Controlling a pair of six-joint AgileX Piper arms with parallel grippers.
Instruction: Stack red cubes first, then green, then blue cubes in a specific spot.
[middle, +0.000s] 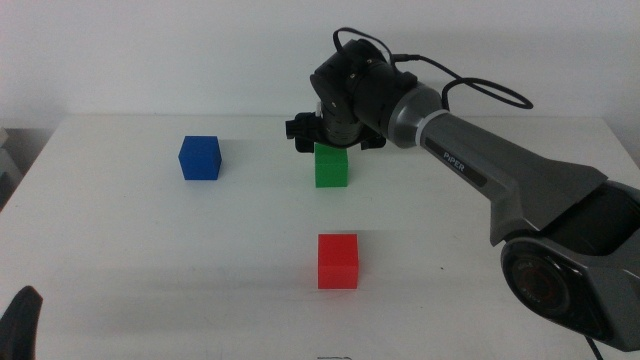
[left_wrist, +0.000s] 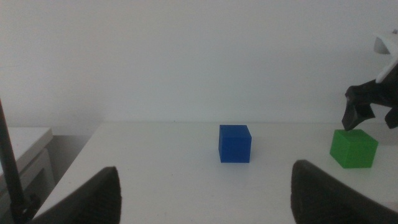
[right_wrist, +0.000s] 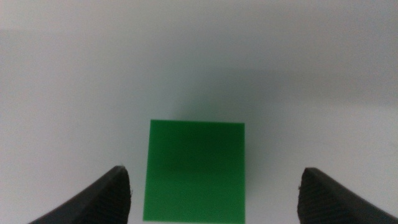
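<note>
The red cube (middle: 338, 261) sits on the white table at front centre. The green cube (middle: 332, 166) sits behind it at mid table. The blue cube (middle: 200, 157) sits at the left. My right gripper (middle: 334, 140) hangs just above the green cube with its jaws open; the right wrist view shows the green cube (right_wrist: 196, 169) between the wide-apart jaws, untouched. My left gripper (middle: 20, 320) waits at the bottom left corner, open and empty; its wrist view shows the blue cube (left_wrist: 234, 143) and the green cube (left_wrist: 353, 148).
The white tabletop (middle: 530, 135) ends at a white wall behind. The right arm (middle: 500, 170) reaches in from the right over the table's back half. A pale cabinet (left_wrist: 25, 155) stands past the table's left edge.
</note>
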